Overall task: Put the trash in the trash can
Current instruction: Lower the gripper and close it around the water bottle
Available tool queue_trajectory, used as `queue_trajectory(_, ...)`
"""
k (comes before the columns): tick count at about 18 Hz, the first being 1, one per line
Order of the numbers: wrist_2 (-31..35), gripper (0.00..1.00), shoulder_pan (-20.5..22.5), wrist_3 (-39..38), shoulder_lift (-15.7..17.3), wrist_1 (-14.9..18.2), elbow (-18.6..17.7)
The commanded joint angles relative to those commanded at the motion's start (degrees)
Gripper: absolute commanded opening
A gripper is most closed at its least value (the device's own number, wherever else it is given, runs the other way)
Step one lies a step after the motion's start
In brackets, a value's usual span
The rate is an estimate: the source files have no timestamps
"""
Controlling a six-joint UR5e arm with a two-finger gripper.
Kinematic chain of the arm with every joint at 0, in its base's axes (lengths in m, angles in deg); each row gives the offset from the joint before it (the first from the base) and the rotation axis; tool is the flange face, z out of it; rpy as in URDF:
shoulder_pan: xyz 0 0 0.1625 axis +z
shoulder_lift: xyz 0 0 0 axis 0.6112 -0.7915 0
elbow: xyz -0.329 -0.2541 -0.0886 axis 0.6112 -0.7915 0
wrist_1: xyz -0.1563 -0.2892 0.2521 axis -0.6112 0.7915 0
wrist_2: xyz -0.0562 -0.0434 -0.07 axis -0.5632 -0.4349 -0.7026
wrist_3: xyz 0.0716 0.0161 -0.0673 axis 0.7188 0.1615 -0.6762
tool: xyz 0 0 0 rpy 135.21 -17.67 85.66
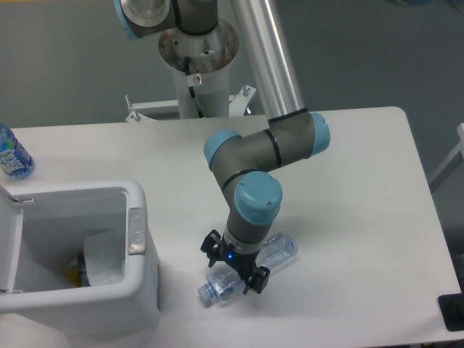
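— Where is the clear water bottle (272,251)?

— Lying on its side on the white table (362,181), toward the front edge, cap end pointing at the white trash can (141,290) and base end pointing away to the right. It sits just right of the bin's front corner, not touching it.

— And the gripper (235,270)?

— Down over the neck half of the bottle, a black finger on each side of it (a small blue light glows on the wrist just above). The fingers straddle the bottle; whether they press on it or only flank it I cannot tell from this angle. The bottle rests on the table.

— What is in the bin?

— Its hinged lid (9,243) is swung open to the left, a grey latch (135,232) sits on the right rim, and inside there is white crumpled material (101,261) with something dark and yellowish beside it, too blurred to name.

— Anything else on the table?

— A blue-labelled bottle (12,154) at the far left edge, well apart from the arm.
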Motion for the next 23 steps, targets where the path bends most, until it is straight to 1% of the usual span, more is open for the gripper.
queue_trajectory(6, 0.2, 1.0, -0.3, 0.0, -0.6, -0.3, 0.0)
queue_trajectory(9, 3.4, 1.0, -1.0, -0.1, -1.1, -0.4, 0.3)
queue_trajectory(12, 3.6, 1.0, -1.3, -0.1, -1.3, -1.0, 0.3)
queue_trajectory(14, 3.6, 0.92, -1.4, -0.2, -1.3, -1.1, 0.5)
queue_trajectory(16, 3.7, 0.74, -1.3, -0.4, -1.2, -1.2, 0.6)
queue_trajectory(17, 3.6, 0.7, -1.3, -1.0, -1.1, -1.2, 0.6)
queue_trajectory(21, 3.6, 0.7, -1.3, -1.2, -0.9, -1.6, 0.7)
queue_trajectory(23, 3.7, 0.65, -1.3, -1.3, -0.9, -1.6, 0.7)
